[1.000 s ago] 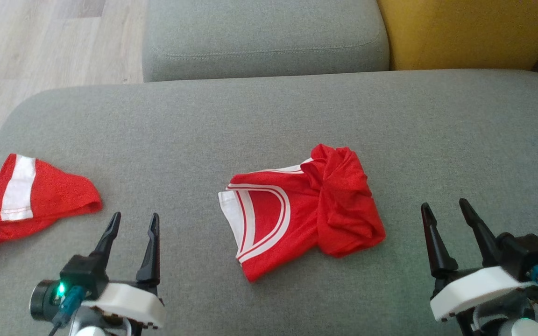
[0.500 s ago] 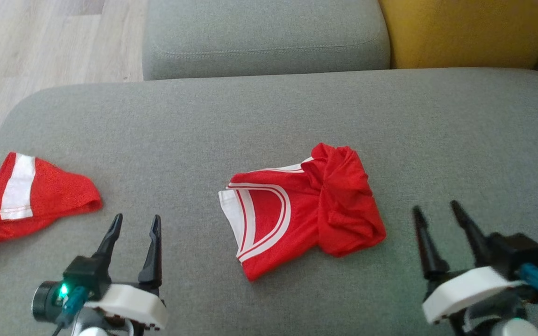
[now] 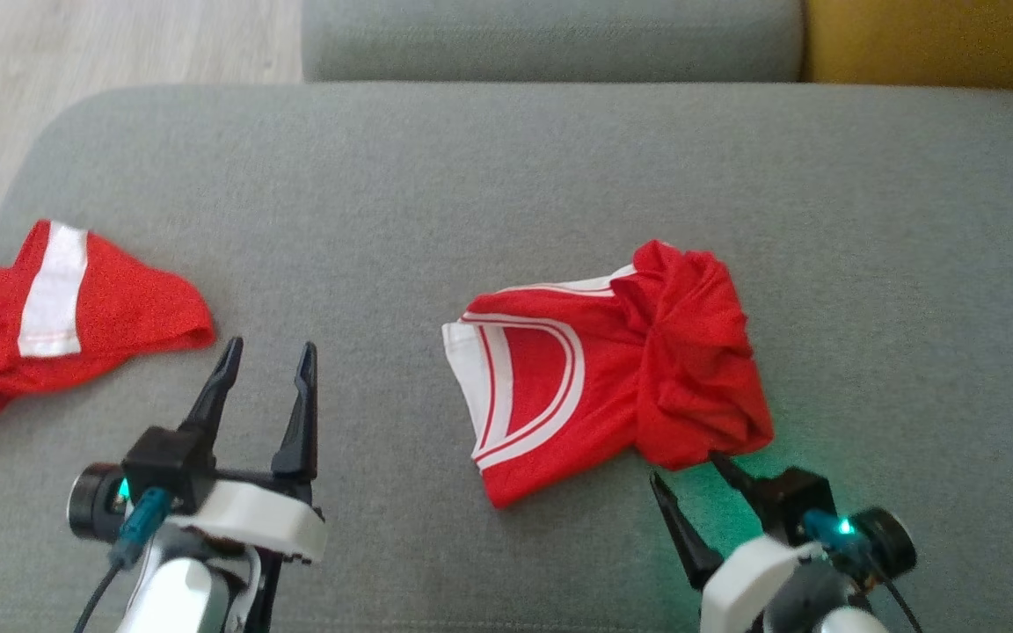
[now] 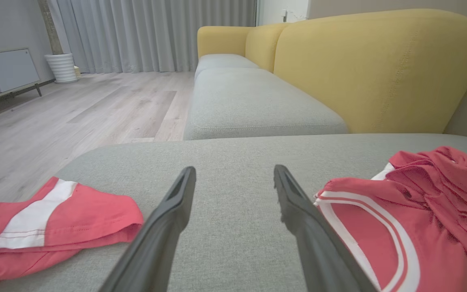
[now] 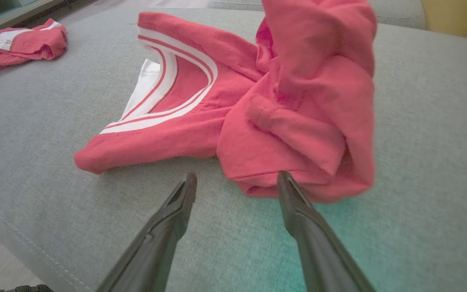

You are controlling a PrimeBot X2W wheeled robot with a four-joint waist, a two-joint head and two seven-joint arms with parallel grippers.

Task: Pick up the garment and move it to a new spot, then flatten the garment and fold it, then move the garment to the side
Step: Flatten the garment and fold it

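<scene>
The garment (image 3: 621,378) is a crumpled red jersey with a white-striped neckline, lying in the middle of the grey cushion (image 3: 471,176). My right gripper (image 3: 686,468) stands open just at its near right corner, fingertips close to the bunched hem. The right wrist view shows the garment (image 5: 290,101) right ahead of the right gripper (image 5: 238,174), one finger tip at the hem's edge. My left gripper (image 3: 270,345) is open over bare cushion, left of the jersey. In the left wrist view the garment (image 4: 412,211) lies to the right of the left gripper (image 4: 234,168).
A second red piece with a white band (image 3: 58,308) lies at the cushion's left edge, also seen as the red piece (image 4: 55,219) in the left wrist view. A yellow backrest (image 4: 371,69) rises at the far right. Wooden floor (image 3: 120,44) lies beyond the left edge.
The head camera has tilted and turned, shifting the whole picture. My right gripper has come in leftward to the garment's near right corner. The left gripper has hardly moved.
</scene>
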